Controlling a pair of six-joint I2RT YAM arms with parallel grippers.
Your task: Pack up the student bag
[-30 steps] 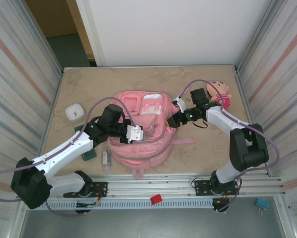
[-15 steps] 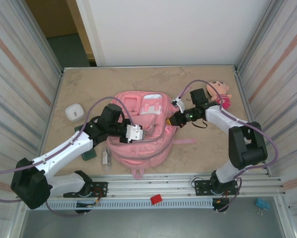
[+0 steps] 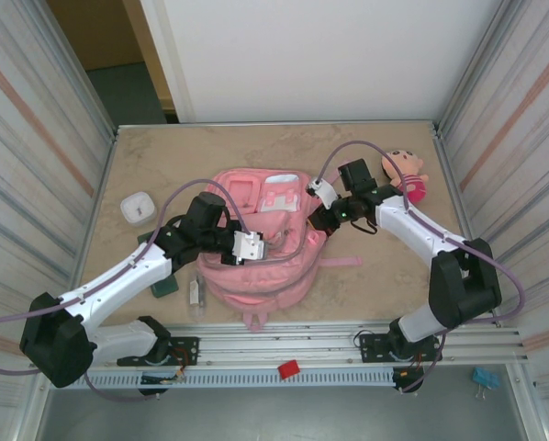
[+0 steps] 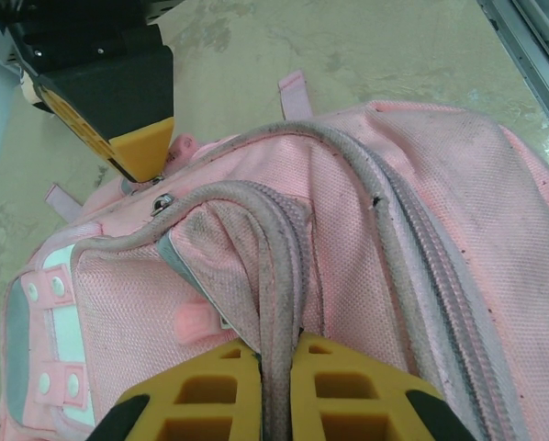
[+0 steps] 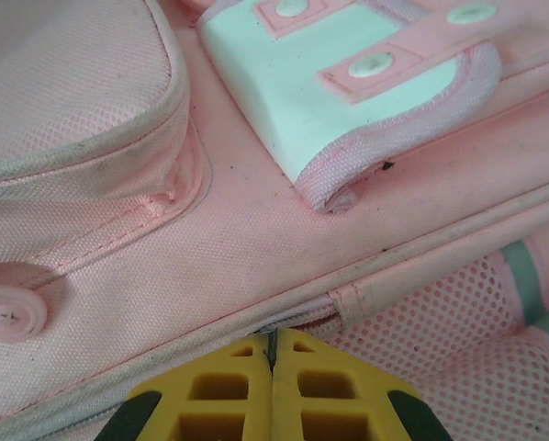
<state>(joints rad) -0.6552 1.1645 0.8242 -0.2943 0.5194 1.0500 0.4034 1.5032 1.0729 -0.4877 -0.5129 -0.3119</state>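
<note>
The student bag (image 3: 265, 262), a big pink backpack, lies flat in the middle of the table. My left gripper (image 3: 260, 247) is over its centre. In the left wrist view the left gripper (image 4: 276, 342) is shut on a grey-piped fold of the bag (image 4: 412, 239) along the zip opening. My right gripper (image 3: 318, 223) is at the bag's right edge. In the right wrist view it (image 5: 272, 336) is shut on a thin dark zip pull at the seam of the bag (image 5: 256, 230). The right gripper's yellow fingertip (image 4: 142, 150) also shows in the left wrist view, beside a metal zip pull (image 4: 162, 200).
A doll in a pink dress (image 3: 406, 173) lies at the far right, behind the right arm. A small white box (image 3: 138, 208) sits at the left. A green item (image 3: 164, 282) and a small clear item (image 3: 195, 294) lie under the left arm. Corrugated walls close in both sides.
The right gripper has closed on the zip pull at the bag's right edge, and its arm has shifted a little left. The left gripper has kept its hold without moving.
</note>
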